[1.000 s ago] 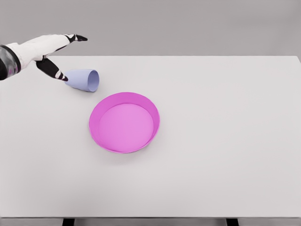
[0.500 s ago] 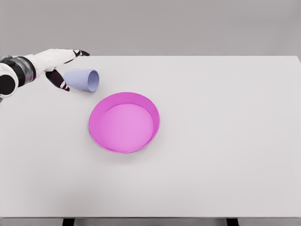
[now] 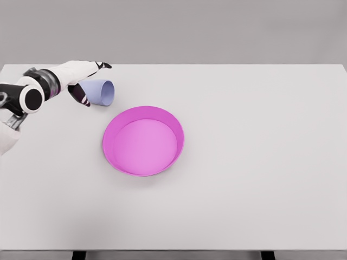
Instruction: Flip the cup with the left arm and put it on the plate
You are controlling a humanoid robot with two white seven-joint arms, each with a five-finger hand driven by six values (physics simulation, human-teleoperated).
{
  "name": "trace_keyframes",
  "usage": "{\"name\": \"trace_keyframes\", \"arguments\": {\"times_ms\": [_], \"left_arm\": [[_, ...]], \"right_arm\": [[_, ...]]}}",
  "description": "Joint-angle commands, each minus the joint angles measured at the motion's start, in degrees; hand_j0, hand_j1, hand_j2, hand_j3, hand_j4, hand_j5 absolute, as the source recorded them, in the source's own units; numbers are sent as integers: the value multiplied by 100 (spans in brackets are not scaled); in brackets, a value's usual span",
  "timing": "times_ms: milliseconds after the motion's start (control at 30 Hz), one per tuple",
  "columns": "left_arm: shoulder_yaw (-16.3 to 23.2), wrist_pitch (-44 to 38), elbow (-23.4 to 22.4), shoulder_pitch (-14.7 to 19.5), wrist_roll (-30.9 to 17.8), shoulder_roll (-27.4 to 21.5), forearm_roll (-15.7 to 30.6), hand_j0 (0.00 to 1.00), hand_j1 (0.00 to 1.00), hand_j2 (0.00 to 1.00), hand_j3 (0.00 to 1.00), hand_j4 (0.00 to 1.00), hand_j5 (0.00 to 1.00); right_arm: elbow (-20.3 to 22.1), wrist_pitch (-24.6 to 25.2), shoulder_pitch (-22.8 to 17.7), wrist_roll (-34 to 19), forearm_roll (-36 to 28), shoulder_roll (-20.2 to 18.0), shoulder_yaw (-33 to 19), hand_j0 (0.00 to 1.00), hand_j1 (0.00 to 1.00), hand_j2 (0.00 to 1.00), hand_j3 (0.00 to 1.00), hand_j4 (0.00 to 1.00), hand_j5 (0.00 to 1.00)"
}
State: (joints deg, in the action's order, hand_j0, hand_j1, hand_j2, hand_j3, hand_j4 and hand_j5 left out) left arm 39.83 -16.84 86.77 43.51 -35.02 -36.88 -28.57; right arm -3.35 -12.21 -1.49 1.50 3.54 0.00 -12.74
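White counter against a grey wall: the pale-blue plastic cup lies on its side, unflipped, near the empty round magenta plate. The left hand straddles the cup's base, fingers spread, not yet grasping.

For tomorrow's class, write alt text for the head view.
A white robot's left hand reaches around a pale blue cup lying on its side on a white table, fingers open. A round pink plate sits nearby, holding nothing.

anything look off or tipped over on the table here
Yes: the lavender cup lies on its side near the table's far left, mouth facing right, rather than upright. The left hand is spread around its base end, not closed on it. The magenta plate sits flat and empty. Nothing looks spilled or damaged.
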Motion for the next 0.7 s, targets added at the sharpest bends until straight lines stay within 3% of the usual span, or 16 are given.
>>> {"name": "trace_keyframes", "arguments": {"times_ms": [0,100,667], "left_arm": [[-11,14,-107,-9,2,32,-193,100,100,100,100,100,100],[-2,75,-354,-9,2,84,-334,100,100,100,100,100,100],[7,66,-152,-18,2,199,-316,100,100,100,100,100,100]], "right_arm": [[1,0,0,-1,-2,0,-1,100,100,100,100,100,100],[1,0,0,-1,-2,0,-1,100,100,100,100,100,100],[1,0,0,-1,-2,0,-1,100,100,100,100,100,100]]}}
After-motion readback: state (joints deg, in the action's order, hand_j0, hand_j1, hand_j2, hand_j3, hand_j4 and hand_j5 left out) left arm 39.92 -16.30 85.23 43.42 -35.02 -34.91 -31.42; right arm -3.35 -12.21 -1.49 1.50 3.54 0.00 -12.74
